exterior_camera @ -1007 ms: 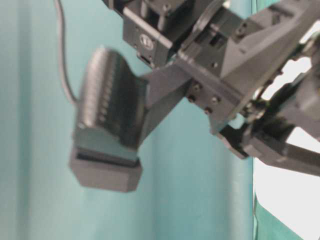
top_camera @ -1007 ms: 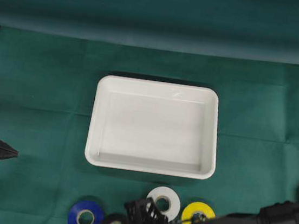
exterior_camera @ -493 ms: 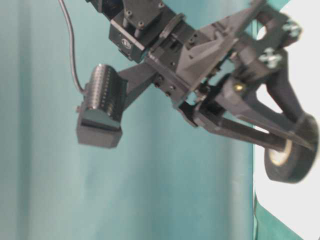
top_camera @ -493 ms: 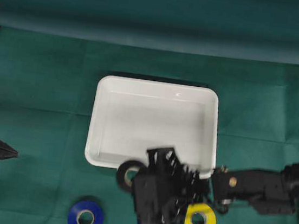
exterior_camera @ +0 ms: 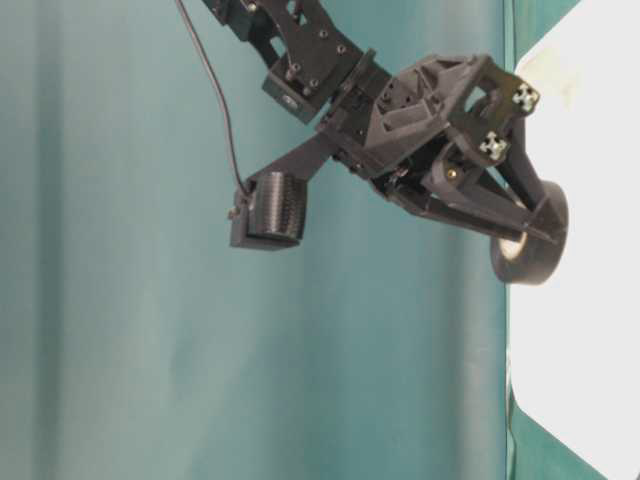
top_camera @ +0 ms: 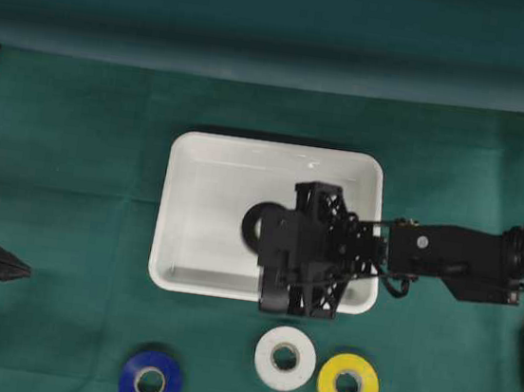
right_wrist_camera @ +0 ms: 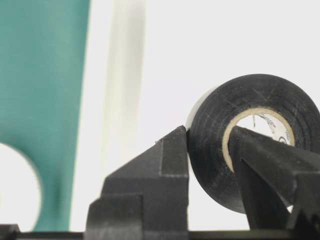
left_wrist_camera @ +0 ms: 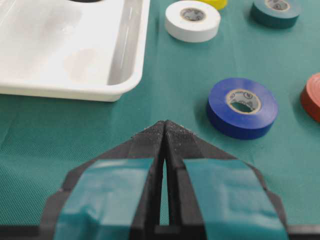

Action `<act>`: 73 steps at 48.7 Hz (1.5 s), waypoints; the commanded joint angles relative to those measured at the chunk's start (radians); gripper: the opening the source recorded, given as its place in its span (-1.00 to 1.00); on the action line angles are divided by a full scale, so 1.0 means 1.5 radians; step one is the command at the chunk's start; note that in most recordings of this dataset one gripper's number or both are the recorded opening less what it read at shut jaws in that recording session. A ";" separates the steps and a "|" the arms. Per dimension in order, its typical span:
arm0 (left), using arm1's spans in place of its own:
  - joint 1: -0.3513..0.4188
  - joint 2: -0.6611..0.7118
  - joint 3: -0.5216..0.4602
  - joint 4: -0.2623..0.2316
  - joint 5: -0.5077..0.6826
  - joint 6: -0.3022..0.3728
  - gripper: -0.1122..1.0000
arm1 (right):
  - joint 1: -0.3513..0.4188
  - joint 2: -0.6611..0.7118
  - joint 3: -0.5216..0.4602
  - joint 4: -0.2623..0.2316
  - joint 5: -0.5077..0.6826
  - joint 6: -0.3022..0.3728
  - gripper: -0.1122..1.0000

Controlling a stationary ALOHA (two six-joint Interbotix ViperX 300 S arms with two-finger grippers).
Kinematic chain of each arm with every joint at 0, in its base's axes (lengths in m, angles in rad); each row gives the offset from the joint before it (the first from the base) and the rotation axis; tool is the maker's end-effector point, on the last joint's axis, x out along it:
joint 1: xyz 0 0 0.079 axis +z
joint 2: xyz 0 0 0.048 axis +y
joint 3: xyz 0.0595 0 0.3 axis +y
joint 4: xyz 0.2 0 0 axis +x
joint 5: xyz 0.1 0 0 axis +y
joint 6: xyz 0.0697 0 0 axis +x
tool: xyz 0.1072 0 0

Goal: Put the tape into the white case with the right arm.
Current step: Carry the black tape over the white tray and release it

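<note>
- Right gripper [right_wrist_camera: 210, 150] clamped on a black tape roll [right_wrist_camera: 250, 140]: one finger inside the core, the other pressed against the outer wall.
- In the overhead view the right gripper [top_camera: 272, 231] hangs over the white case [top_camera: 195, 274], the black tape roll [top_camera: 256, 226] at its tip above the case floor, toward the middle.
- Table-level view: roll [exterior_camera: 530, 250] held roughly flat and off the floor of the case, beneath the fingertips.
- Beyond the near rim of the case, below the gripper in the overhead view, a white roll [top_camera: 285, 358] and a yellow roll [top_camera: 348, 384] lie flat on the green surface [top_camera: 72, 182]; a blue roll [top_camera: 150, 382] sits further left.
- Left gripper [left_wrist_camera: 165, 132] closed, fingers pressed together, holding nothing, parked at the left edge well apart from the case.
- Ahead of the left gripper: blue roll to its right, case corner to its left; further out a teal roll [left_wrist_camera: 276, 11]; part of a red roll [left_wrist_camera: 312, 97] shows at the frame edge.
</note>
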 commanded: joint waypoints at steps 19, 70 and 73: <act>-0.001 0.006 -0.009 -0.002 -0.003 0.000 -0.80 | -0.056 -0.011 0.008 -0.014 -0.041 0.006 -0.80; -0.001 0.006 -0.009 -0.001 -0.003 0.001 -0.80 | -0.060 -0.038 0.065 -0.012 -0.064 0.021 0.63; -0.001 0.006 -0.009 -0.001 -0.003 0.001 -0.80 | -0.060 -0.059 0.087 -0.012 -0.064 0.031 0.63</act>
